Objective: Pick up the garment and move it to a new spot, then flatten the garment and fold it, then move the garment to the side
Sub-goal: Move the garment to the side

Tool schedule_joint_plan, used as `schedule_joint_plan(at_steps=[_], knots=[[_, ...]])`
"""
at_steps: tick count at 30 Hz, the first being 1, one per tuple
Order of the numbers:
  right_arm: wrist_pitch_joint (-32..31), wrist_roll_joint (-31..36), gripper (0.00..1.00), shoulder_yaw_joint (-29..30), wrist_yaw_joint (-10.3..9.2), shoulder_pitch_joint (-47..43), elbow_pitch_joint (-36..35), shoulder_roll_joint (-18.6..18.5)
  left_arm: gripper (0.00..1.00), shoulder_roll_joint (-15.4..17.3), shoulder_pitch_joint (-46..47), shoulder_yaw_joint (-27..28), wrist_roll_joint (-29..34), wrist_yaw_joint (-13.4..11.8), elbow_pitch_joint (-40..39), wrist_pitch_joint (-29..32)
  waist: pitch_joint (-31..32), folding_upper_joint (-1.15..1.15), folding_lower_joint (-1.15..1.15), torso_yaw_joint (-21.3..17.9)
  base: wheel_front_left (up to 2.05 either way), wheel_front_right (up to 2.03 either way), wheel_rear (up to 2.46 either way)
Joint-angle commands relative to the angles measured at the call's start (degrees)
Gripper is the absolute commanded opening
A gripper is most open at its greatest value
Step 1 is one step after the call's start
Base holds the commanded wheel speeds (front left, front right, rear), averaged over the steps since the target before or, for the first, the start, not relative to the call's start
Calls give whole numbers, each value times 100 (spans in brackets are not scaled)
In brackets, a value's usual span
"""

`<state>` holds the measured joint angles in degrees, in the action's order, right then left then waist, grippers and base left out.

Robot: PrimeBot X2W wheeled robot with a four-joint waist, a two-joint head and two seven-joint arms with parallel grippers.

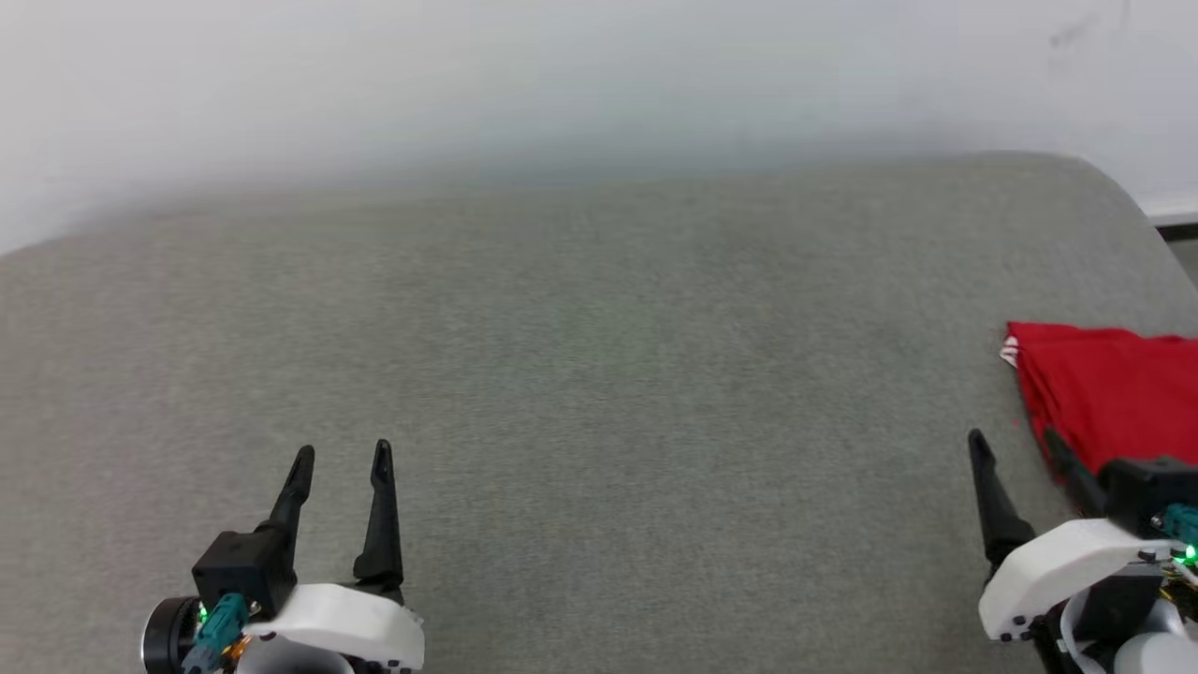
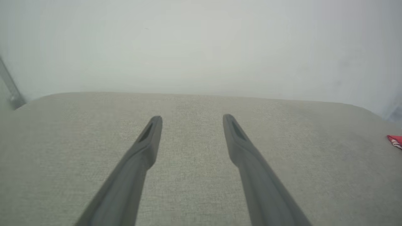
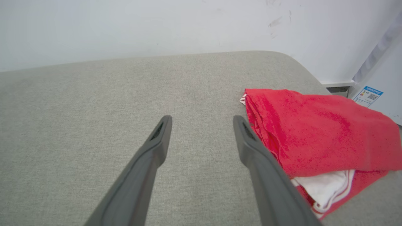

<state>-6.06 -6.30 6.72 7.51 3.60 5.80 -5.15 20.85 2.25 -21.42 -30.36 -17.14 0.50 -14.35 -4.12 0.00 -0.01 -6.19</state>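
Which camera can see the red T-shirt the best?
The right wrist view. There the red T-shirt lies big and close on the grey fabric surface, folded, with a white sleeve peeking out underneath. In the head view the right edge cuts it off. The left wrist view catches just a tiny red corner.

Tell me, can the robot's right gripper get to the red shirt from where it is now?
Probably yes. The right gripper hangs open just beside the red shirt on the grey padded surface, and nothing lies between them.
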Motion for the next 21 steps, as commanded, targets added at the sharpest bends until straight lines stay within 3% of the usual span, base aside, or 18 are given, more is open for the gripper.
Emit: schedule_joint_plan(at_steps=[1,7,21], knots=[[42,-29,100,-26,-4,-61,-75,20,100,9,-59,3,25,-5,14,-26,223,0,1,243,0,0,0],[364,-205,100,-444,-4,-498,-809,89,100,121,-194,-47,45,-22,127,47,493,0,1,474,0,0,0],[250,-125,100,-429,-4,-1474,-1604,161,100,137,-419,-247,100,13,533,57,920,0,1,578,0,0,0]])
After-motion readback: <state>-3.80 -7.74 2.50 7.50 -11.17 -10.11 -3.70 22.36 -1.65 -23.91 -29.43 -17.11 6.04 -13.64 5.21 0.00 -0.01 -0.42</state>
